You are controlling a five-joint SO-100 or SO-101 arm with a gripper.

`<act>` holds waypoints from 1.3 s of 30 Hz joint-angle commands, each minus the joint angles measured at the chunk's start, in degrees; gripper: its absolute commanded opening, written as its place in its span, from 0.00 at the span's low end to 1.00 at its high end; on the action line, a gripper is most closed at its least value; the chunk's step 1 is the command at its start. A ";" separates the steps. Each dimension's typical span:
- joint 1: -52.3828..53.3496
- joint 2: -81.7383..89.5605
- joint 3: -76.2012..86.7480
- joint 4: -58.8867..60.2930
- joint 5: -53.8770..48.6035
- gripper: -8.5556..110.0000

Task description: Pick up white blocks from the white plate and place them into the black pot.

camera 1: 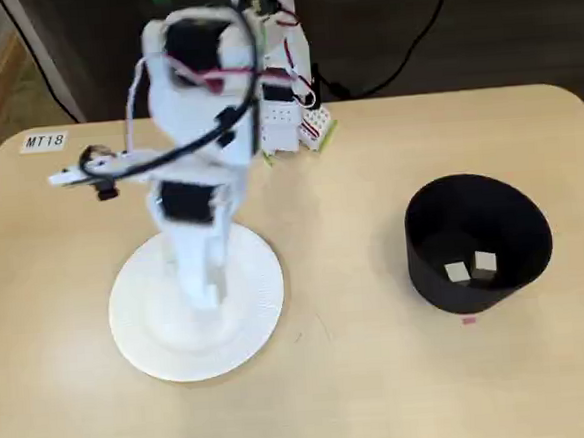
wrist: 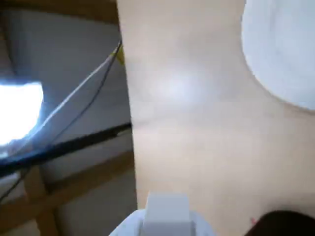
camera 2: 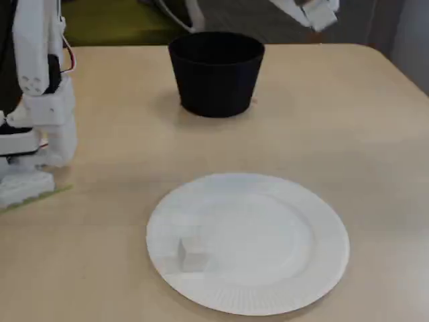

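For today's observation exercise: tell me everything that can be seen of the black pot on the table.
The matte black, slightly tapered round pot stands upright and open-topped on the light wooden table, with no handles, apart from the round white paper plate. Inside, two small off-white cubes lie on its bottom, side by side. Nothing else touches it; a small pink mark sits by its base.

The white arm [camera 1: 202,145] is folded high; its gripper [camera 1: 205,293] points down; finger opening cannot be told.
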 commanded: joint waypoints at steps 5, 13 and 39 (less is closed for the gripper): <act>-27.86 5.01 8.17 2.81 -0.88 0.05; -32.17 -2.99 18.54 -0.88 -3.69 0.05; 0.62 19.69 39.29 -14.06 -5.63 0.05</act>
